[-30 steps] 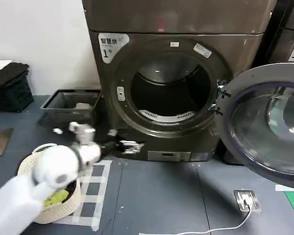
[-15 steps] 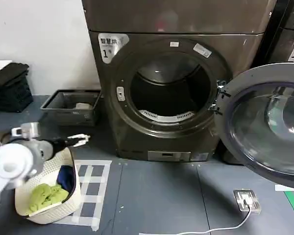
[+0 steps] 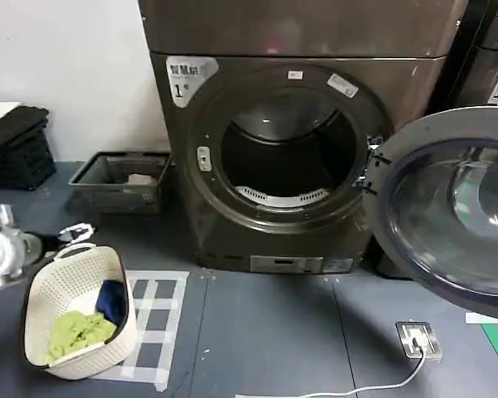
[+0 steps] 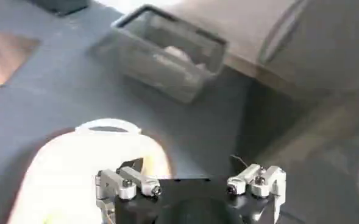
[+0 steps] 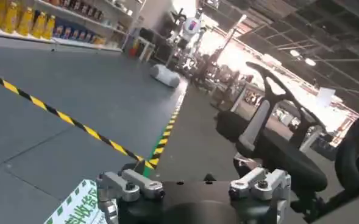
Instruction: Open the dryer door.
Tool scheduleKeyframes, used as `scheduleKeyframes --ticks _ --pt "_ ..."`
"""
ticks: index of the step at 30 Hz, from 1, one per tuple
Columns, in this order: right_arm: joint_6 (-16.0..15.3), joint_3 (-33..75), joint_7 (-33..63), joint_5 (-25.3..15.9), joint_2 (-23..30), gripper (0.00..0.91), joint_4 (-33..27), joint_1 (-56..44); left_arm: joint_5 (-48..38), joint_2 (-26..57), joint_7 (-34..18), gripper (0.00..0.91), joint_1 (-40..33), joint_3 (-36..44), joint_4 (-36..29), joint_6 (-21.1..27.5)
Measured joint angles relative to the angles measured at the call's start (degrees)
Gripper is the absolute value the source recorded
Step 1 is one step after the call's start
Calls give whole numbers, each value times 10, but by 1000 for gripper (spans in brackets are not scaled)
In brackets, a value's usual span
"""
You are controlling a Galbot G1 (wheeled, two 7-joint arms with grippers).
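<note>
Cream laundry basket point(image 3: 79, 313) on floor w/ green and blue cloth inside; grey bin point(image 3: 120, 180) behind, by wall. Left gripper point(image 4: 190, 184) low at far left above basket, fingers spread, empty. Right gripper point(image 5: 191, 185) open, parked. Dryer door point(image 3: 452, 211) swung wide open, right of drum.

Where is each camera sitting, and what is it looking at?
Head view: on the robot's head, facing down at the open dryer door, laundry basket and left gripper.
Left wrist view: on the left wrist, facing its open left gripper, that basket and a grey bin, seen from the head too.
Right wrist view: on the right wrist, facing the open right gripper and office chairs.
</note>
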Motion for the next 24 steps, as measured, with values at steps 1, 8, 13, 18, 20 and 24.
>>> scheduleKeyframes --ticks 1,8,13,18,20,24 --pt "1 -1 0 0 0 907 0 0 0 0 -4 907 3 -1 6 0" --pt "8 -5 -3 -1 0 907 -3 3 -37 3 -25 907 20 -8 58 0" --pt "13 -11 -5 -3 0 907 -6 6 -64 11 -25 907 23 -8 114 0" --pt "15 -14 -6 -3 0 907 -4 8 -88 13 -24 907 33 1 148 0" --pt "16 -14 -6 -3 1 907 -6 7 -95 14 -26 907 36 1 157 0" --pt "17 -14 -7 -3 -1 907 -10 6 -112 19 -32 907 42 -2 170 0"
